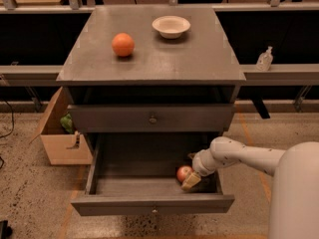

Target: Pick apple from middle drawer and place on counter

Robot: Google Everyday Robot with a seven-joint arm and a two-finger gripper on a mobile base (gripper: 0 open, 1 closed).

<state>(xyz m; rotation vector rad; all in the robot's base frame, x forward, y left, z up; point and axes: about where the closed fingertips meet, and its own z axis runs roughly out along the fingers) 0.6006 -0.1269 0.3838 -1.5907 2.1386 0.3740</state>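
The red apple (pixel 183 173) lies inside the open middle drawer (pixel 119 185), at its right side near the front. My gripper (pixel 191 179) reaches into the drawer from the right on a white arm and sits right against the apple's right side. A pale fingertip (pixel 190 181) shows just below and right of the apple. The counter (pixel 159 59) is the cabinet's flat dark grey top above.
An orange fruit (pixel 123 44) and a white bowl (pixel 171 26) sit on the counter. The shut upper drawer front (pixel 152 118) overhangs the open drawer. A cardboard box (pixel 62 133) stands at the cabinet's left. A small bottle (pixel 264 59) stands on the right ledge.
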